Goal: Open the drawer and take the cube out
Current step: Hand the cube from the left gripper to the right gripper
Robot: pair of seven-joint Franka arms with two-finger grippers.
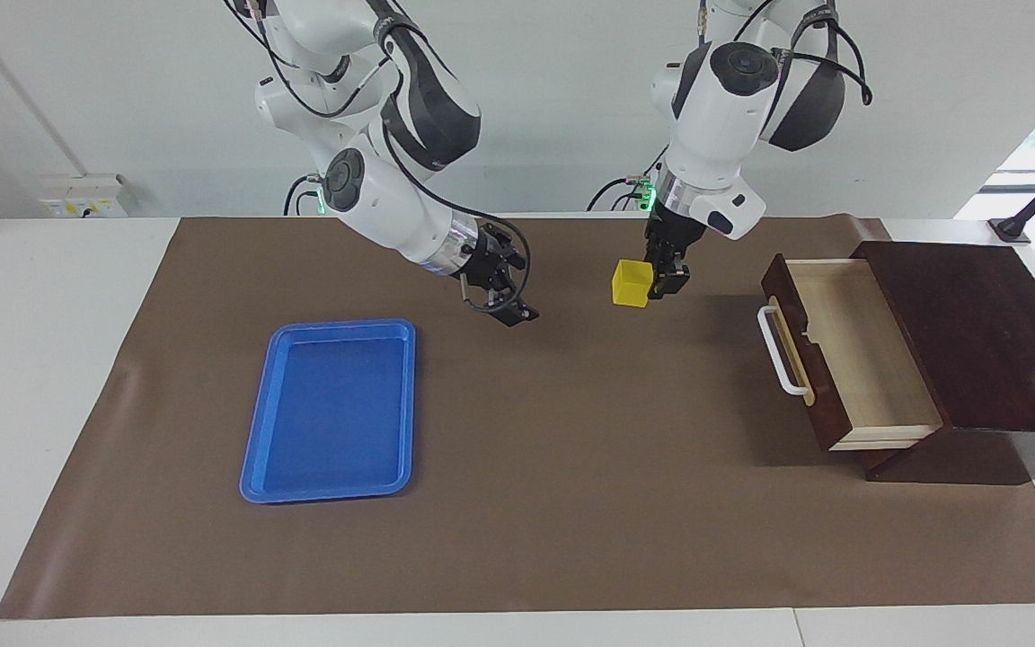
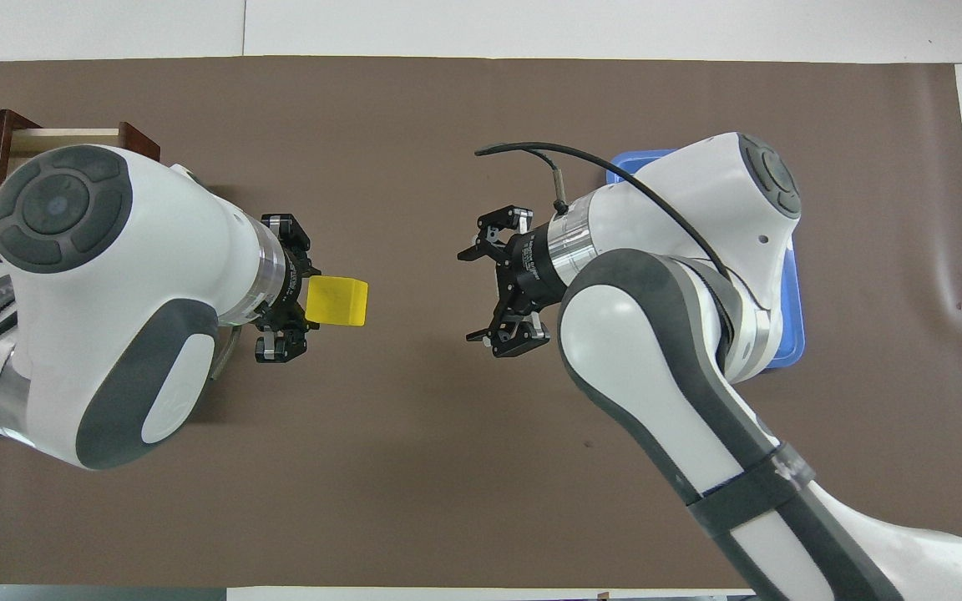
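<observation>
the left gripper (image 1: 659,280) clasps the yellow cube (image 1: 632,283) in the air above the bare brown mat (image 1: 571,467), between the blue tray (image 1: 331,412) and the drawer (image 1: 845,346). the cube juts from the fingertips toward the right arm's end of the table. the drawer stands pulled out of its dark wooden box (image 1: 985,350) at the left arm's end of the table, pale inside, its white bar handle (image 1: 778,352) facing the middle of the mat. the right gripper (image 2: 493,288) hangs over the mat beside the tray, fingers spread wide, holding nothing, pointed at the cube across a gap. in the overhead view the cube (image 2: 336,301) shows just past the left gripper (image 2: 285,288). partial grey lettering on the left arm's sleeve cannot be read.
</observation>
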